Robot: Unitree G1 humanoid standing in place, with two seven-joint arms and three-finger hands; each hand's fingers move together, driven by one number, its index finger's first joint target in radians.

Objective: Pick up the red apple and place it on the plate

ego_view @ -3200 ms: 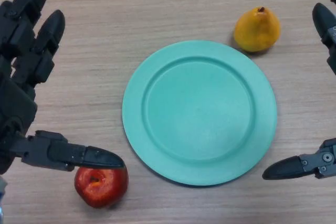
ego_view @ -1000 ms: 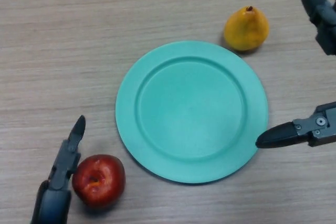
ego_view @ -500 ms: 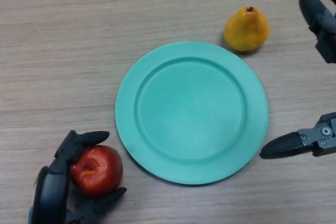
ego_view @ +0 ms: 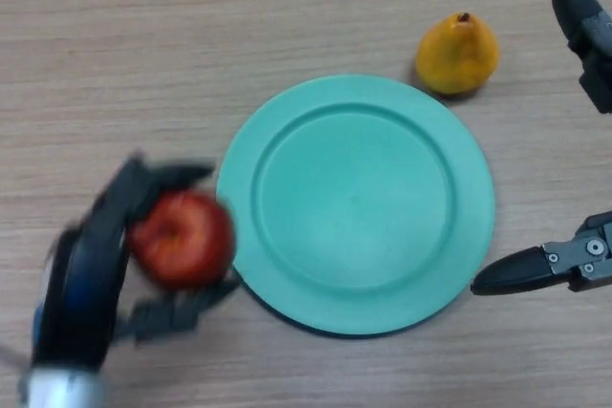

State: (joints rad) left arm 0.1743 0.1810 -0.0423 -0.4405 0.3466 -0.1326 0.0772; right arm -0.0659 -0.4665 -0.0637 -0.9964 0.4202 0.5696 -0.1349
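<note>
The red apple (ego_view: 182, 239) is held in my left hand (ego_view: 96, 265), fingers and thumb curled round it, just left of the green plate (ego_view: 356, 203). The apple sits beside the plate's left rim and looks lifted off the table. My right hand (ego_view: 564, 265) shows at the right edge with its fingers straight, holding nothing, beside the plate's right rim.
A yellow pear (ego_view: 457, 54) stands on the wooden table (ego_view: 143, 64) behind the plate, to the upper right. Another part of the right hand (ego_view: 585, 31) shows at the top right corner near the pear.
My left hand closed round the apple and has carried it up and toward the plate's left rim. The right hand has barely moved.
</note>
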